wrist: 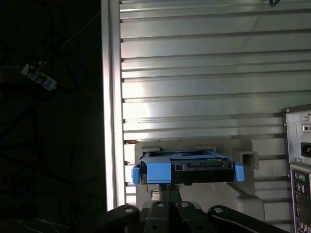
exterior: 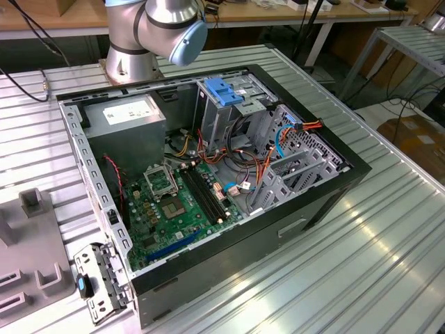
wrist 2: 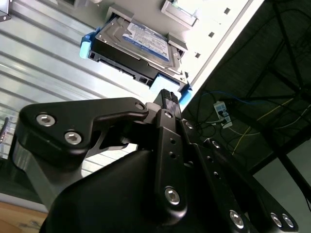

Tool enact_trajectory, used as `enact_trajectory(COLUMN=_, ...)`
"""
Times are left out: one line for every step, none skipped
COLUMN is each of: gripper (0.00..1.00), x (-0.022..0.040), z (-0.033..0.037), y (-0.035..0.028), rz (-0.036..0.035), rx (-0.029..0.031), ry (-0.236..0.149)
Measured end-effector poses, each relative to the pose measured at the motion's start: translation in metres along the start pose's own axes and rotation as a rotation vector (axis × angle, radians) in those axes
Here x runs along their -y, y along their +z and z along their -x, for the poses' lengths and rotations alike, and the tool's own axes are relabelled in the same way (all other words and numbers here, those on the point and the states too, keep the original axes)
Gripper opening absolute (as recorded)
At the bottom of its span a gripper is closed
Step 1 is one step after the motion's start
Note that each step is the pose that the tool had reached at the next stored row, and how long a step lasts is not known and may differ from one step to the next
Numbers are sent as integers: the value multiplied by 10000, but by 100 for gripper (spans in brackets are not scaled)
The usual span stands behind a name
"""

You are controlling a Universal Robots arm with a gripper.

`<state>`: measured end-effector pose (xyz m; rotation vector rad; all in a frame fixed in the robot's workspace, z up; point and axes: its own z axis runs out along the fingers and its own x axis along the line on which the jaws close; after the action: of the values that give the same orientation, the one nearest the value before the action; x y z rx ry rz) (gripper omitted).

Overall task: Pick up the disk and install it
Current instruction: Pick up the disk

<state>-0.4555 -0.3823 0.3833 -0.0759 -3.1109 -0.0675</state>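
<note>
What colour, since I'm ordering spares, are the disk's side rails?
Blue; the side rails on the disk show best in the first wrist view.

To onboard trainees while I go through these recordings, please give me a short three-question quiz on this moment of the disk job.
1. True or false: the disk lies outside the computer case.
2. The disk's side rails are: A red, B blue, C green.
3. In the first wrist view, what does the disk sit in?
Key: 1 true; 2 B; 3 a grey holder on the slatted table, with the gripper close by.
</note>
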Motion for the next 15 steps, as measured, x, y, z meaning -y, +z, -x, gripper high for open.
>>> enact_trajectory(gripper=11, x=0, z=0, y=0, rz=0, rx=0, ry=-1)
enact_trajectory(gripper=11, x=0, z=-1, y=0, rz=0, rx=0, ry=0)
enact_trajectory(gripper=11, x=0, z=-2, y=0, rz=0, rx=0, ry=0)
enact_trajectory(gripper=11, x=0, z=-2, y=0, rz=0, rx=-1, ry=0)
enact_trajectory(gripper=11, x=0, z=-2, y=0, rz=0, rx=0, ry=-1)
enact_trajectory(gripper=11, x=0, z=-2, y=0, rz=0, rx=-1, ry=-2)
enact_trajectory(gripper=11, x=0, z=-3, y=0, rz=0, rx=0, ry=-11)
enact_trajectory(gripper=11, x=0, z=-3, y=0, rz=-1, rx=-2, ry=-34)
enact_trajectory(gripper=11, x=0, z=-3, y=0, rz=-2, rx=-3, ry=-63)
enact_trajectory(gripper=11, x=0, z=-3, y=0, rz=-4, rx=-6, ry=-141)
enact_trajectory(gripper=11, x=0, z=-3, y=1, rz=-6, rx=-9, ry=-241)
enact_trajectory(gripper=11, x=0, z=-3, y=0, rz=-11, rx=-17, ry=-399)
enact_trajectory(gripper=11, x=0, z=-3, y=0, rz=-16, rx=-23, ry=-523)
enact_trajectory(gripper=11, x=0, z=-3, y=0, rz=-21, rx=-30, ry=-718)
enact_trajectory(gripper=11, x=0, z=-3, y=0, rz=-26, rx=-37, ry=-870)
